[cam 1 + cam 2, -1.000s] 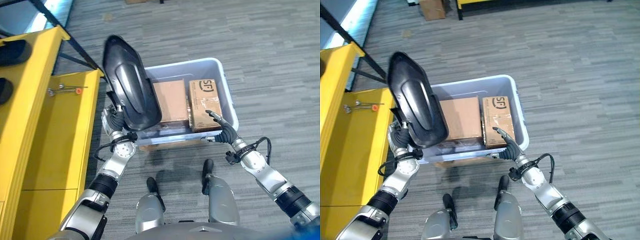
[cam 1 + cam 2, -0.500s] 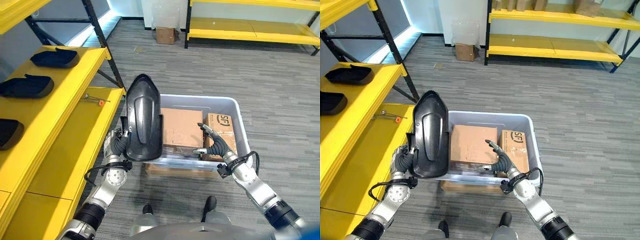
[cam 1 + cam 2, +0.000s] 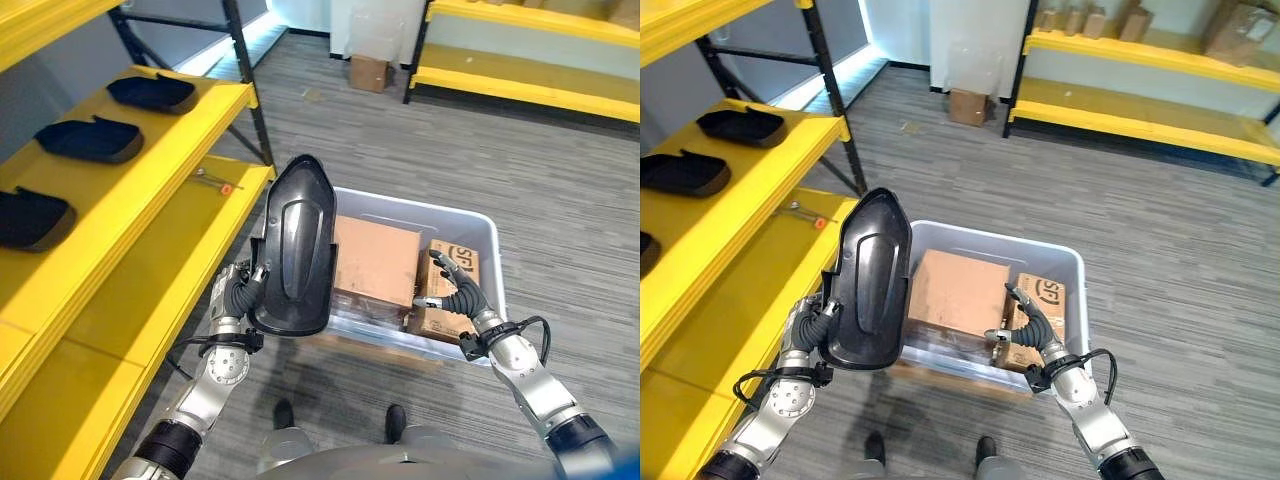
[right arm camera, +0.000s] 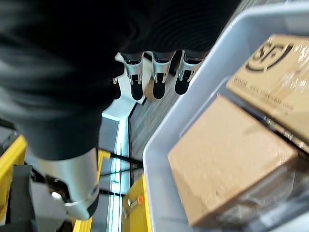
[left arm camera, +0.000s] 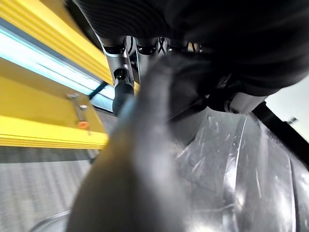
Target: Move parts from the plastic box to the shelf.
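Camera view has been raised toward the shelf (image 3: 130, 215); part (image 3: 295, 245) is kept upright above the box (image 3: 480, 235), clamped in left hand (image 3: 238, 296) for transfer. Right hand (image 3: 455, 295), fingers apart and empty, is held over the box's cartons (image 3: 375, 262).

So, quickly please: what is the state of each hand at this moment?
Left hand: shut on the black part, held upright beside the plastic box.
Right hand: open, holding nothing, over the box.
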